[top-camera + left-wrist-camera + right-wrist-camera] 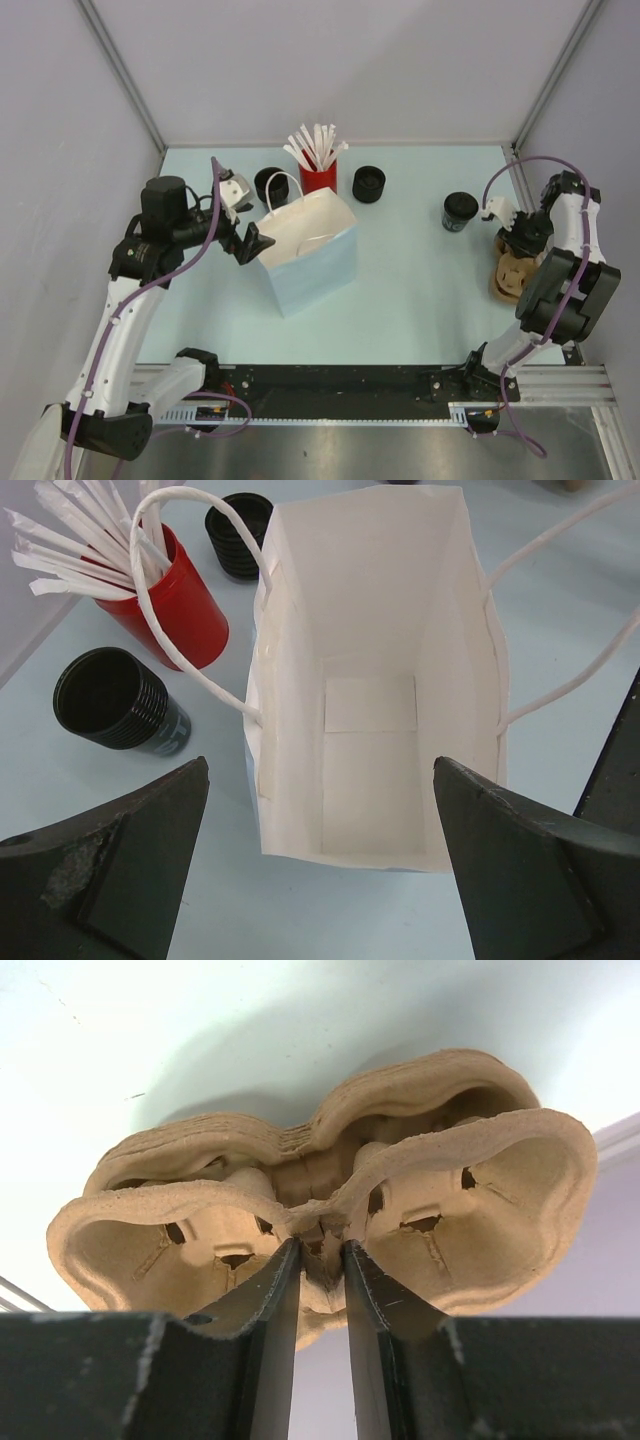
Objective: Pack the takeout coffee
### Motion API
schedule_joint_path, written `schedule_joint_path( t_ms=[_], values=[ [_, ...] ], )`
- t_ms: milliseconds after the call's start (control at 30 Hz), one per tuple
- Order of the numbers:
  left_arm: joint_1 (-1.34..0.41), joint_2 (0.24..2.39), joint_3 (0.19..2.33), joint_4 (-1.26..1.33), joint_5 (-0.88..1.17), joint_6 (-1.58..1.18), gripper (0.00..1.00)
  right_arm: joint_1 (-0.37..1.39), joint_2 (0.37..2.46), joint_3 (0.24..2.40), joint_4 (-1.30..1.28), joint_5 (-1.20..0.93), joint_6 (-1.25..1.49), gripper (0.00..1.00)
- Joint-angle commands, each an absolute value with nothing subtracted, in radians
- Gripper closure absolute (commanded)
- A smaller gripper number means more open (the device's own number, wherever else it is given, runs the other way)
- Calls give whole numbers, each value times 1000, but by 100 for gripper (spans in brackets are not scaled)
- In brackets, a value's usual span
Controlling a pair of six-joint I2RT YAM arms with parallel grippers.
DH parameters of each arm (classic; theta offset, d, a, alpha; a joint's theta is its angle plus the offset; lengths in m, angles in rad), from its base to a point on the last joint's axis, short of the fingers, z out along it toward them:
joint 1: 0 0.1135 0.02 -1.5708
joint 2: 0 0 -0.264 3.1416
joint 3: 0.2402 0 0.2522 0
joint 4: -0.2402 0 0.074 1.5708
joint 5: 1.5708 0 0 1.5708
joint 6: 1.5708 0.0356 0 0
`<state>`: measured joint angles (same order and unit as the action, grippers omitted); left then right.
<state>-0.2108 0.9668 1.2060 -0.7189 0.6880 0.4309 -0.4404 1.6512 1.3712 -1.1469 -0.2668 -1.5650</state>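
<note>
Left jaws wide open and empty, white paper bag (pixel 370 710) just ahead; right jaws pinched on centre rib of cardboard cup tray (pixel 500 1160), black coffee cup (pixel 460 212) nearby.

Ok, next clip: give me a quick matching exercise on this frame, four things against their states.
Things:
1. paper bag
2. cardboard tray
3. red cup
4. left gripper

States:
a. holds white sticks
b. fingers spread wide, holding nothing
c. pinched at its middle rib by the right gripper
d. stands upright, mouth open, nothing inside

Pairs: 1-d, 2-c, 3-a, 4-b
</note>
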Motion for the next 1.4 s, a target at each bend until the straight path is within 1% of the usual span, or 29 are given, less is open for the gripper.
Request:
schedule_joint_path(
  t_ms=[0, 200, 433, 700, 867, 1033, 1367],
  values=[
    [-204, 956, 1204, -693, 723, 413, 1, -439, 1597, 1402, -1166, -288, -1566, 72],
    [-204, 945, 1195, -692, 724, 413, 1, -431, 1577, 1404, -1161, -313, -1494, 71],
    [-204, 945, 1197, -689, 732, 410, 1, -417, 1586, 1433, -1184, -319, -1385, 71],
    [-204, 928, 1186, -686, 735, 408, 1, -400, 1646, 1575, -1270, -365, -1206, 71],
    [-204, 927, 1184, -686, 739, 407, 0, -358, 1641, 1539, -1238, -318, -1102, 71],
    [-204, 927, 1181, -684, 742, 407, 1, -353, 1649, 1522, -1210, -278, -985, 71],
    [-204, 919, 1167, -676, 749, 403, 1, -371, 1594, 1457, -1160, -215, -943, 72]
  ],
)
